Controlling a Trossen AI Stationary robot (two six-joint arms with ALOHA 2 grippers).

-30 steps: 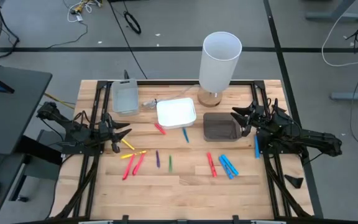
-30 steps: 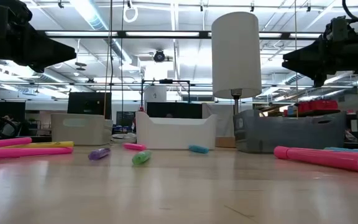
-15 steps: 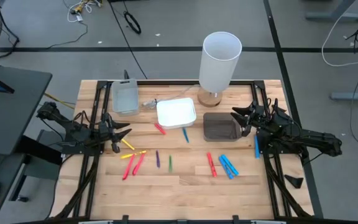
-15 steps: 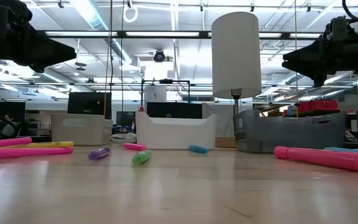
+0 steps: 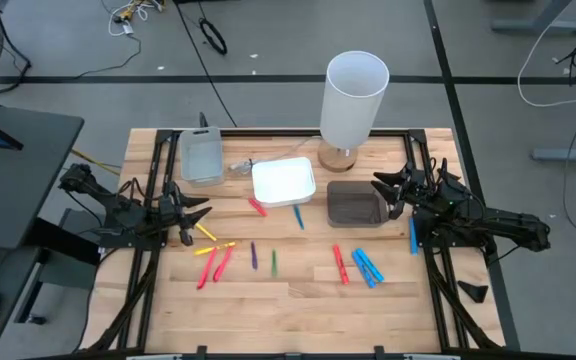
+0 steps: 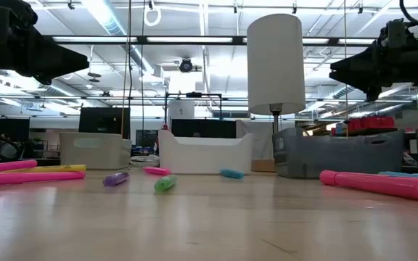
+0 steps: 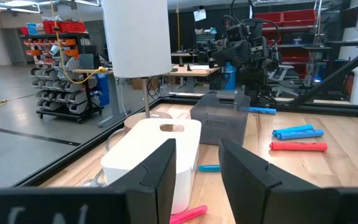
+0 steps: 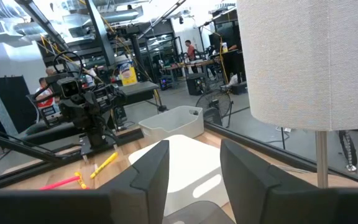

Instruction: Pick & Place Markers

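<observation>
Several markers lie flat on the wooden table: pink and yellow ones (image 5: 211,258) at the left, purple (image 5: 253,255) and green (image 5: 273,262) in the middle, a red one (image 5: 340,264) and blue ones (image 5: 367,267) at the right, another blue (image 5: 413,235) by the right arm. My left gripper (image 5: 200,208) hovers open above the table's left side, my right gripper (image 5: 383,188) open above the dark tray (image 5: 353,203). Both show open in the wrist views (image 7: 196,171) (image 8: 194,165).
A grey tray (image 5: 201,155), a white tray (image 5: 283,181) and the dark tray stand along the far side. A tall white lamp (image 5: 352,100) on a wooden base rises behind them. People show in the room beyond the table (image 8: 191,48). The nearest strip of the table is bare wood (image 5: 298,310).
</observation>
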